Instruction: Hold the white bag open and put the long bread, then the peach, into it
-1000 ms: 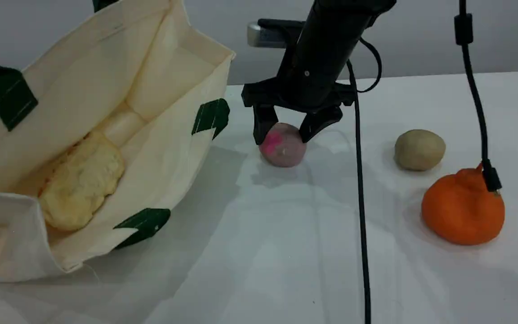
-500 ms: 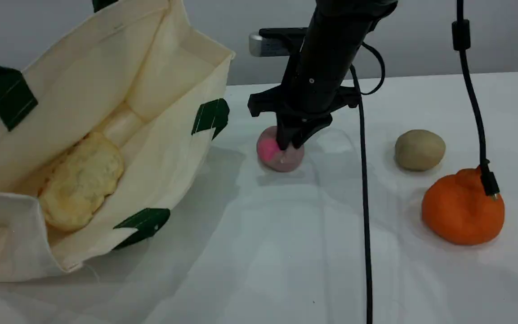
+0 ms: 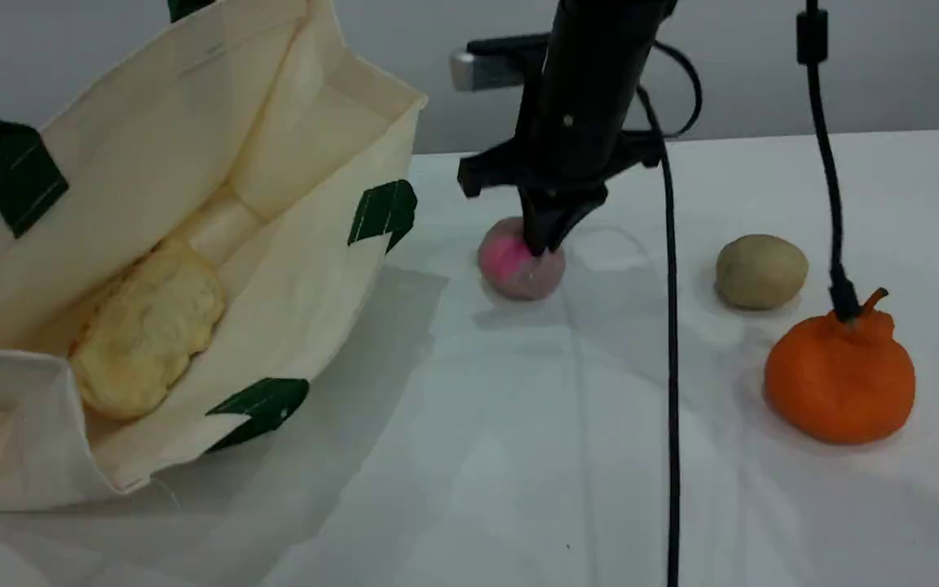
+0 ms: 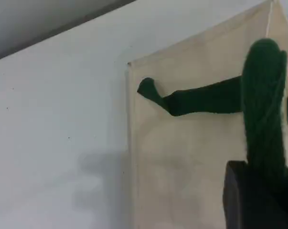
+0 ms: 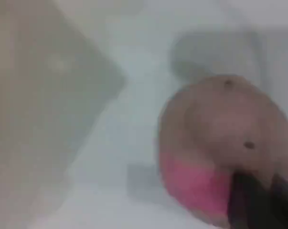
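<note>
The white bag (image 3: 192,106) stands open at the left, its mouth turned toward the camera. The long bread (image 3: 147,326) lies inside it, pale underside up. In the left wrist view my left gripper (image 4: 258,176) is shut on the bag's green handle (image 4: 263,95), holding it up above the cream cloth (image 4: 182,157). The peach (image 3: 510,273), greyish-pink with a bright pink patch, is right of the bag. My right gripper (image 3: 543,243) is shut, pinching the top of it. The right wrist view shows the peach (image 5: 215,138) close up with a dark fingertip (image 5: 249,200) pressed into it.
A beige potato-like lump (image 3: 760,271) and a larger orange stemmed fruit (image 3: 839,383) sit on the white table to the right. A black cable (image 3: 670,367) hangs down in front of the table, and another cable (image 3: 824,163) drops to the orange fruit.
The right gripper closed from wide open around the peach to fully pinched on it. It then shifted right, and the peach moved with it. The bag and bread stayed put.
</note>
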Controlling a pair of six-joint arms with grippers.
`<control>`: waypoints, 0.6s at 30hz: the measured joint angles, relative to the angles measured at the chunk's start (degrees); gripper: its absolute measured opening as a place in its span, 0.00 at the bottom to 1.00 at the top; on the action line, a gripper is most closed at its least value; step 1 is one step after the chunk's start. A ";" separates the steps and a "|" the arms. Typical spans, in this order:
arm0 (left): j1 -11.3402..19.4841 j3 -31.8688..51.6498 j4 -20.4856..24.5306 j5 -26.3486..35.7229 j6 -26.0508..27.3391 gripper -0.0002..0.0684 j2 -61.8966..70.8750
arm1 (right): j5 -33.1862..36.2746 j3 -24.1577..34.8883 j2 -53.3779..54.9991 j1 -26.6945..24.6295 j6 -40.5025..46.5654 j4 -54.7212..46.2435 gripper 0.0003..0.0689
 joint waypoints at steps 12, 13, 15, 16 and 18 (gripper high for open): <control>0.00 0.00 0.00 0.00 0.00 0.14 0.00 | 1.61 -0.31 -6.61 0.00 0.13 -0.40 0.02; 0.00 0.00 0.00 0.00 0.00 0.14 0.00 | 1.87 -0.31 -7.48 0.00 0.12 -0.40 0.02; 0.00 0.00 0.00 0.00 0.00 0.14 0.00 | 2.84 -0.31 -8.93 0.00 0.12 -0.40 0.02; 0.00 0.00 0.00 0.00 0.00 0.14 0.00 | 3.31 -0.31 -9.60 0.00 0.12 -0.40 0.02; 0.00 0.00 0.00 0.00 0.00 0.14 0.00 | 3.97 0.29 -10.86 0.00 0.12 -0.40 0.02</control>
